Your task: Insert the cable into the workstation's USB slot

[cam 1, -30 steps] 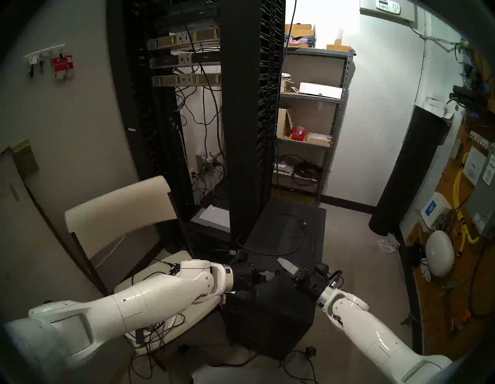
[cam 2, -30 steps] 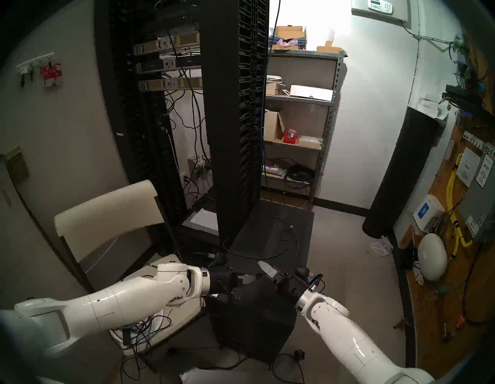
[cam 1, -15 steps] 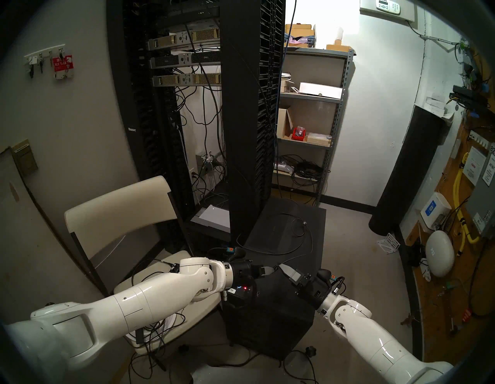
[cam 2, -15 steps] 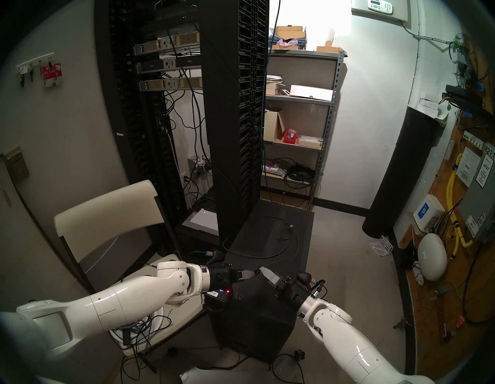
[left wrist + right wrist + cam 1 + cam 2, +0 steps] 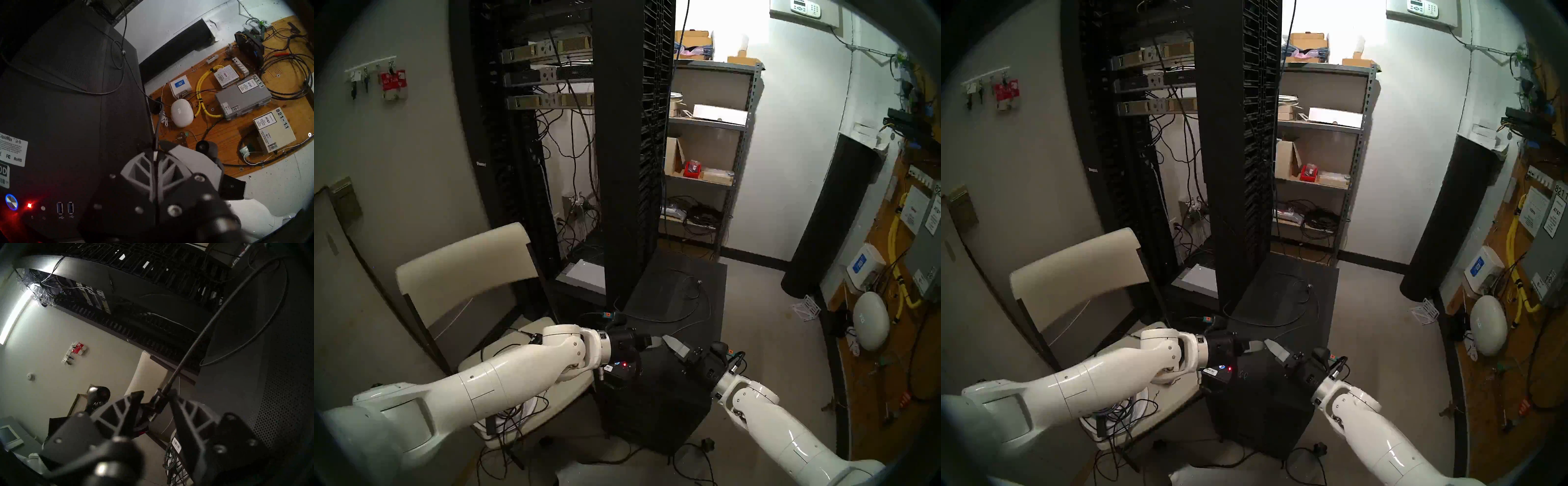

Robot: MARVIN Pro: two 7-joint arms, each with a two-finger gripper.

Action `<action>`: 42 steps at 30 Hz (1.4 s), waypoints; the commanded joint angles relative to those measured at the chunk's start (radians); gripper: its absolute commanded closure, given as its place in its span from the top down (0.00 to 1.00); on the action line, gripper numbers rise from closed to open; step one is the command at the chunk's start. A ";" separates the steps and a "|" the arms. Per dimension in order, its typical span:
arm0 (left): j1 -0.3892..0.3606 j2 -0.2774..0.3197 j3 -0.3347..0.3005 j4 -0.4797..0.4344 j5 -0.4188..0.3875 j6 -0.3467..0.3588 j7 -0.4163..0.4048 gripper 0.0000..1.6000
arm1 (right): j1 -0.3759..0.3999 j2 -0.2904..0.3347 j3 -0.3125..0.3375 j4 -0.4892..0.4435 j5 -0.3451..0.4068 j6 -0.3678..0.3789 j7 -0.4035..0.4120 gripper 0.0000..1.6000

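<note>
In your head view, the left gripper [image 5: 655,340] at lower centre has its jaws pinched tight on the cable [image 5: 157,125], which runs up-frame from them, looping over the workstation [image 5: 68,118] top. Just right, the right gripper [image 5: 156,402] jaws stand partly apart around the plug [image 5: 158,400]; contact unclear. USB slots [image 5: 65,207] sit lower left in the left wrist view.

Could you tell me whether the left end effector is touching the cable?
Touching: in the left wrist view, the left end effector is shut on the cable, which runs out between its fingertips.
</note>
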 commanded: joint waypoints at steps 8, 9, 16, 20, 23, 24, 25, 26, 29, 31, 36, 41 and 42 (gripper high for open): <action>-0.005 0.011 -0.008 -0.028 0.003 -0.016 0.008 0.00 | -0.015 0.010 0.016 -0.046 0.005 -0.005 -0.007 0.49; -0.005 0.011 -0.007 -0.027 0.003 -0.016 0.008 0.00 | -0.016 0.010 0.017 -0.046 0.004 -0.005 -0.006 0.49; -0.005 0.012 -0.006 -0.026 0.001 -0.018 0.005 0.00 | -0.021 0.010 0.020 -0.049 0.004 -0.009 -0.001 0.49; -0.005 0.014 -0.005 -0.028 0.001 -0.018 0.006 0.00 | -0.019 0.010 0.019 -0.047 0.001 -0.010 0.005 0.48; -0.004 0.015 -0.002 -0.028 0.002 -0.019 0.004 0.00 | -0.017 0.006 0.016 -0.049 0.001 -0.012 0.012 0.44; -0.004 0.015 -0.001 -0.028 0.003 -0.019 0.004 0.00 | -0.016 0.004 0.015 -0.049 0.002 -0.011 0.014 0.40; -0.003 0.015 0.000 -0.028 0.003 -0.019 0.003 0.00 | -0.016 0.004 0.015 -0.051 0.002 -0.011 0.012 0.35; -0.002 0.014 0.000 -0.029 0.000 -0.018 0.001 0.00 | -0.015 0.003 0.014 -0.050 0.002 -0.012 0.013 0.34; -0.001 0.015 0.002 -0.033 0.001 -0.020 0.003 0.00 | -0.014 0.001 0.013 -0.051 0.000 -0.012 0.015 0.29; -0.001 0.015 0.003 -0.035 0.002 -0.021 0.006 0.00 | -0.015 0.001 0.012 -0.052 -0.001 -0.014 0.017 0.01; -0.001 0.015 0.004 -0.037 0.000 -0.022 0.007 0.00 | -0.023 0.004 0.014 -0.065 0.000 -0.018 0.018 0.00; -0.002 0.017 0.005 -0.038 0.000 -0.024 0.007 0.00 | -0.022 0.002 0.013 -0.065 -0.001 -0.018 0.017 0.23; -0.002 0.017 0.005 -0.039 0.000 -0.024 0.007 0.00 | -0.022 0.002 0.012 -0.066 -0.002 -0.018 0.016 0.24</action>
